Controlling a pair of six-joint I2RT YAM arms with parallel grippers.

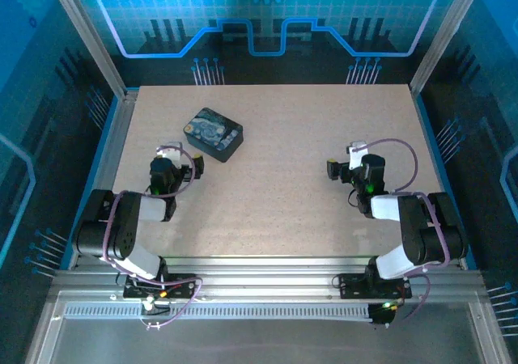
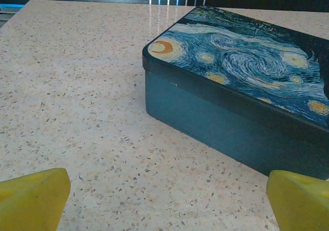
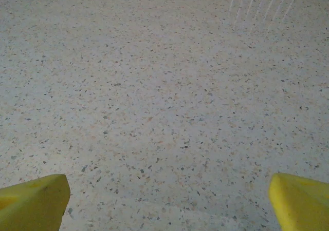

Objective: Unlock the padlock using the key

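Note:
The padlock and the key are out of view. My left gripper (image 1: 195,167) rests low over the table, open, with nothing between its yellow fingertips (image 2: 34,197). It sits just short of the near corner of a closed dark tin (image 2: 241,82) with a blue-yellow swirl print. On the table's right side my right gripper (image 1: 333,168) stands open too, with bare speckled tabletop between its fingertips (image 3: 32,200).
The closed tin (image 1: 214,133) lies at the back left of the speckled table (image 1: 283,194). Metal frame posts and blue panels ring the table's edges. Open tabletop stretches between the two arms.

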